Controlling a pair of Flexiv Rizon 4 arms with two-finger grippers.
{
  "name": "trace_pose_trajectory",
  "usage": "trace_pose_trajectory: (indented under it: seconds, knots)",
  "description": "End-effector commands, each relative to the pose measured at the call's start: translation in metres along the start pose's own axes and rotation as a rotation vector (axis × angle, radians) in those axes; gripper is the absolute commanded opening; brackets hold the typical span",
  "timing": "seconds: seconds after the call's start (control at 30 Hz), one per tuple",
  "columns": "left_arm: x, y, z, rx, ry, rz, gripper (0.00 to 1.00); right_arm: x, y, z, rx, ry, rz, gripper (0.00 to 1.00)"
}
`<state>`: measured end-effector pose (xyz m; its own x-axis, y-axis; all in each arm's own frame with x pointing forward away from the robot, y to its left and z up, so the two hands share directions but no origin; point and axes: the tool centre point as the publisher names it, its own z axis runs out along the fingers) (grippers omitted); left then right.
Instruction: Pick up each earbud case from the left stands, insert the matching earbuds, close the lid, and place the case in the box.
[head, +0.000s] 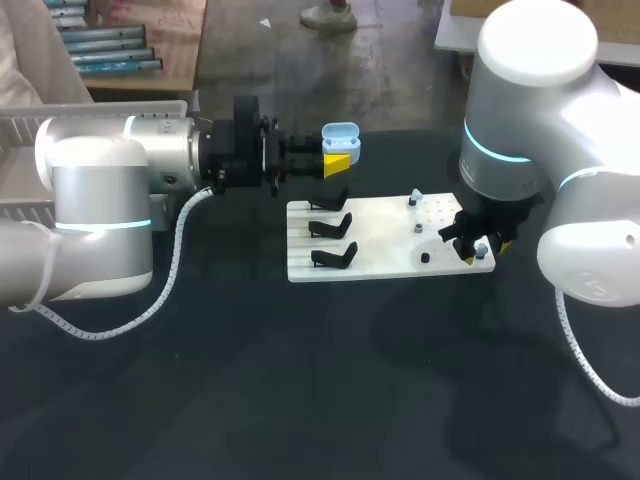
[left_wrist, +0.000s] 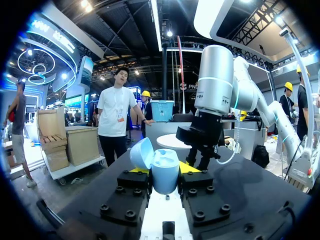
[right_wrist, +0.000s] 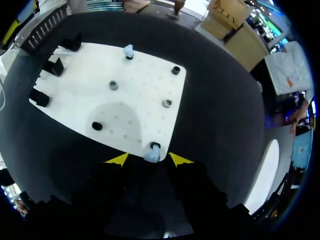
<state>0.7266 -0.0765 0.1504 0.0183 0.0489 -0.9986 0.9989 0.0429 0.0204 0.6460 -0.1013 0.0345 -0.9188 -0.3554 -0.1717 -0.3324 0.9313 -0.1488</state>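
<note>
The left arm enters from the left side and lies level above the dark bench (head: 300, 380). Its left hand (head: 338, 150) (left_wrist: 164, 172) is clenched on a light blue earbud case (head: 341, 138) (left_wrist: 165, 172), with a yellow-tipped finger pressed to each side. The case is held upright in the air, beyond the far left corner of a white board (head: 385, 262) (right_wrist: 142, 80), and its rounded lid (left_wrist: 141, 152) is hinged open.

The board lies flat on the bench. Three black stands (head: 331, 227) (right_wrist: 54, 66) sit in a row along its left part. Its right part has small round holders, and one pale blue earbud (head: 415, 197) (right_wrist: 128, 50) stands at the far side of that part.

The right arm comes in from the right. Its right hand (head: 478, 248) (right_wrist: 149, 160) points down at the board's near right corner. Its fingers are released, one on either side of a second pale blue earbud (right_wrist: 151, 152) in its holder, and neither finger touches it.
</note>
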Motion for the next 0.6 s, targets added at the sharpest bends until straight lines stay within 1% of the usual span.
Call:
trace_pose_trajectory:
  seconds: [0.03, 0.13, 0.3, 0.43, 0.6]
  knots:
    - [0.0010, -0.0022, 0.0002, -0.008, -0.005, 0.005, 0.00, 0.0001, -0.0005, 0.0018, 0.002, 0.006, 0.008, 0.45]
    - [0.0010, -0.0022, 0.0002, -0.008, -0.005, 0.005, 0.00, -0.0003, -0.0009, 0.0032, 0.003, 0.007, 0.011, 0.45]
    - [0.0010, -0.0022, 0.0002, -0.008, -0.005, 0.005, 0.00, -0.0020, -0.0011, 0.0049, 0.006, 0.009, 0.016, 0.42]
    - [0.0010, -0.0022, 0.0002, -0.008, -0.005, 0.005, 0.00, -0.0025, -0.0012, 0.0053, 0.005, 0.010, 0.020, 0.42]
    - [0.0010, -0.0022, 0.0002, -0.008, -0.005, 0.005, 0.00, -0.0046, -0.0019, 0.0073, 0.007, 0.011, 0.022, 0.39]
